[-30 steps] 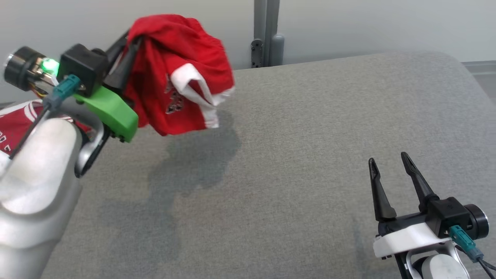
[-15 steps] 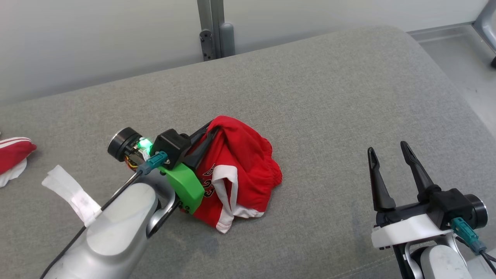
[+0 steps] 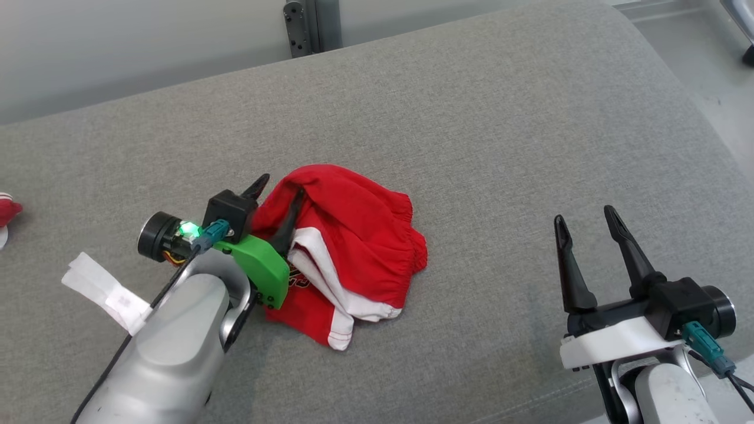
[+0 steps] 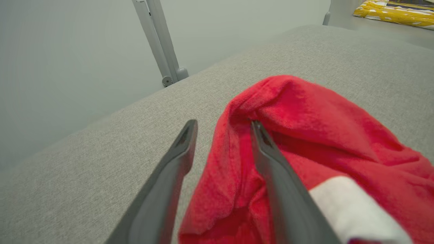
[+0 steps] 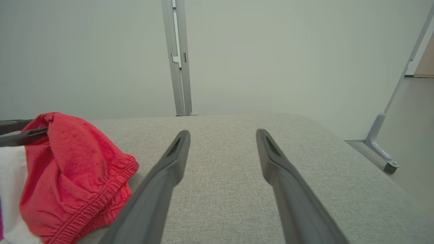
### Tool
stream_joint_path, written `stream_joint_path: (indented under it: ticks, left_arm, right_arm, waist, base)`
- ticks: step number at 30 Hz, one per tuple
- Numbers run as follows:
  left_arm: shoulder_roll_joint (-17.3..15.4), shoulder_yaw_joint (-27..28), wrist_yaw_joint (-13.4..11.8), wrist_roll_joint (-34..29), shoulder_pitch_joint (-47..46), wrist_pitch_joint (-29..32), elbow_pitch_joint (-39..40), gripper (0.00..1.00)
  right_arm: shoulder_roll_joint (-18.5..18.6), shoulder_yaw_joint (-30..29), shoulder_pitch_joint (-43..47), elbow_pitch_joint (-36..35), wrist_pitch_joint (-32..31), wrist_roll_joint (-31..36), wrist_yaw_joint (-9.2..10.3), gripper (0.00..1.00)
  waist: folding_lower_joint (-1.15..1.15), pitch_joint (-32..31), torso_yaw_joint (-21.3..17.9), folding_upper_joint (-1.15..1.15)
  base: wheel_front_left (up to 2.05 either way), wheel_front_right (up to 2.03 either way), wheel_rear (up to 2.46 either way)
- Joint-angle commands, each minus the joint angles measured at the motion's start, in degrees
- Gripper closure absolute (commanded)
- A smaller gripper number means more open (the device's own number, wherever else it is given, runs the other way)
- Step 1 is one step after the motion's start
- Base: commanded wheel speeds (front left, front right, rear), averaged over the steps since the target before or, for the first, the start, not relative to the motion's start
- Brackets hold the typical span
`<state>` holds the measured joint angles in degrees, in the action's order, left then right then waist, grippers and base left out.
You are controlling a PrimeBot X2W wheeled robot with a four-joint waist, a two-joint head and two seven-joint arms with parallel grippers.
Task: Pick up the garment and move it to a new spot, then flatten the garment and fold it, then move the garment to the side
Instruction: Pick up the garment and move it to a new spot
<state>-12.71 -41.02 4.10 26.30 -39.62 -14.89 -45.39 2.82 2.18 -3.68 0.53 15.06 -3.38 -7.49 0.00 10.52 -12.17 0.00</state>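
Red garment (image 3: 359, 235) with white trim lies bunched in a heap on the grey padded surface (image 3: 500, 118), a bit left of centre. Your left gripper (image 3: 281, 184) is down at the heap's left edge, fingers apart, not clamped. One finger is tucked under a red fold, the other is outside over bare grey fabric. In the left wrist view a flap of red cloth sits between the two fingers, touching the tucked one. Your right gripper (image 3: 583, 214) hovers at lower right, fingers wide apart, well apart from the garment. A white paper strip (image 3: 106, 291) sticks out from your left forearm. Another red-and-white cloth (image 3: 7, 211) pokes in at the far left edge. A grey post (image 3: 309, 26) stands behind the surface.
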Motion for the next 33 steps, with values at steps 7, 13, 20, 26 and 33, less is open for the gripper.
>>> stream_joint_path:
  ticks: [7,13,20,26,33]
  left_arm:
    - [0.05,5.72,-0.26,0.73,3.97,-0.31,4.35,0.0]
    - [0.06,12.18,-2.92,0.3,11.45,-0.26,11.3,0.0]
    - [1.89,21.47,-7.32,-0.65,23.68,-0.27,22.82,0.0]
    - [4.05,26.2,-8.97,-4.23,34.55,-0.27,31.8,0.0]
    - [6.86,29.14,-8.8,-6.8,41.93,-0.27,36.08,0.0]
  right_arm:
    - [0.14,-0.56,1.01,0.92,0.18,0.64,0.0,0.0]
    - [0.13,-0.92,2.73,1.64,0.18,0.31,0.0,0.0]
    - [0.13,-1.93,4.89,2.05,0.17,-0.64,0.0,0.0]
    - [0.13,-1.92,6.05,2.22,0.17,-1.49,0.0,0.0]
    - [0.14,-1.68,6.91,2.69,0.18,-2.2,0.0,0.0]
  waist:
    - [0.0,-4.78,4.35,0.0]
    - [0.0,-9.02,7.17,0.0]
    - [0.0,-11.66,10.1,0.0]
    - [0.0,-12.56,11.72,0.0]
    - [0.0,-12.63,12.5,0.0]
  base:
    - [0.0,0.0,0.0]
    - [0.0,0.0,0.0]
    - [0.0,0.0,0.0]
    - [0.0,0.0,0.0]
    - [0.0,0.0,0.0]
